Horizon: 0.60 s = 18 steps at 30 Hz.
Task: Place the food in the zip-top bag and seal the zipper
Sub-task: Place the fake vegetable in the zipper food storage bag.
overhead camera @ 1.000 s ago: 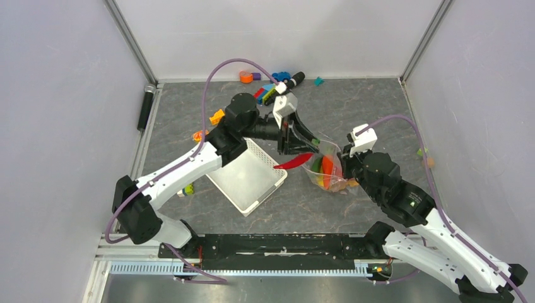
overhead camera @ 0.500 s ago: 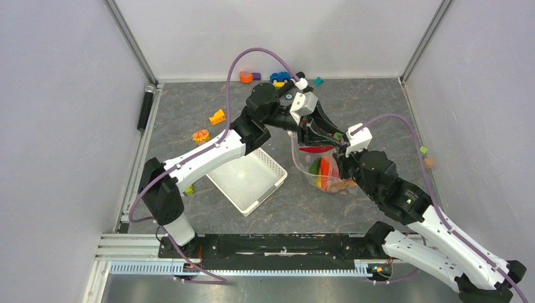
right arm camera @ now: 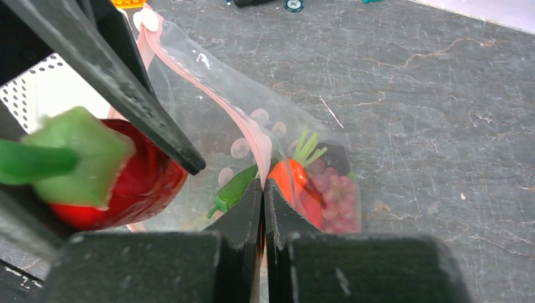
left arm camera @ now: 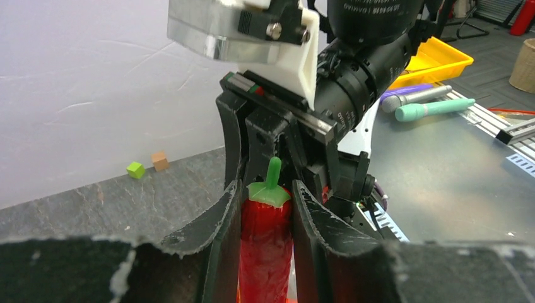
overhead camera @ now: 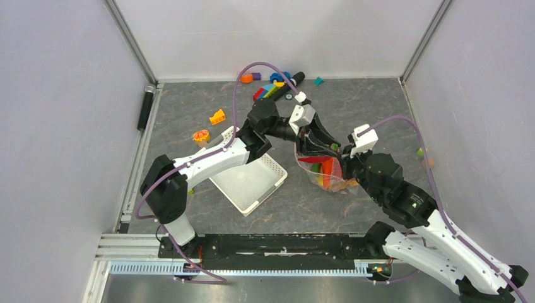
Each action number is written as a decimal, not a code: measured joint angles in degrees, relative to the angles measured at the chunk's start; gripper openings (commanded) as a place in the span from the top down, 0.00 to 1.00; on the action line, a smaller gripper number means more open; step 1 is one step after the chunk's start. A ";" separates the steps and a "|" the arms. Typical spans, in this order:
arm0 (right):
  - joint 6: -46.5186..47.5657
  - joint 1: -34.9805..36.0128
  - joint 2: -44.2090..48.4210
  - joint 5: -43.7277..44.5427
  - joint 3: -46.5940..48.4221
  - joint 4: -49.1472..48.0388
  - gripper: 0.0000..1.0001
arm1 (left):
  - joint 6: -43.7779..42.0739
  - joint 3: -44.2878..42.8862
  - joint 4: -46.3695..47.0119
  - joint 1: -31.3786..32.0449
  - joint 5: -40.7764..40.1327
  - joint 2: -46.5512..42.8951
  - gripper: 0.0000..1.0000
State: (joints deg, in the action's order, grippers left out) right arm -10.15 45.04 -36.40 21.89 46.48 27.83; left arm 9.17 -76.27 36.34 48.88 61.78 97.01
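- Grey marbled tabletop [overhead camera: 366, 107], walled by pale panels, carries a white slotted plastic basket [overhead camera: 249, 180] left of centre. A clear soft plastic zip-top bag with pale pink dots [overhead camera: 328, 177] lies just beside it on the right.
- A red plastic toy chilli with a green stalk [left arm camera: 265, 252] is clamped between the 2 fingers of the left gripper [left arm camera: 266, 192], with the stalk pointed towards the right arm.
- The red chilli is held at the bag's open mouth (whether it is past the rim cannot be told).
- The narrow pink zipper strip [right arm camera: 243, 126] is pinched by the right gripper [right arm camera: 262, 186], whose jaws are closed on it.
- Inside the bag, a green toy chilli [right arm camera: 232, 190], an orange toy carrot with green leaves [right arm camera: 289, 177] and purple toy grapes [right arm camera: 334, 196] are seen packed together.
- Coloured toy blocks [overhead camera: 271, 90] are scattered near the far wall, well apart from the bag.
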 measured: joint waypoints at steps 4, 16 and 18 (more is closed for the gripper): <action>0.00 0.00 0.15 0.17 0.00 0.00 0.96 | -1.88 1.11 -1.79 0.00 -1.60 0.00 0.98; 0.00 0.00 0.72 0.42 0.00 0.02 0.96 | -6.34 1.90 -9.35 0.00 -3.61 -0.15 0.32; 0.00 0.00 0.72 0.66 0.00 0.04 0.96 | -7.10 2.36 -10.60 0.00 -4.52 -0.44 0.00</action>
State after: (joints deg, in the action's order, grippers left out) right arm -10.15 45.04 -35.68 22.55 46.48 27.88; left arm 2.07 -73.91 25.74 48.88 57.25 96.57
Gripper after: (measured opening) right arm 0.042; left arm 0.635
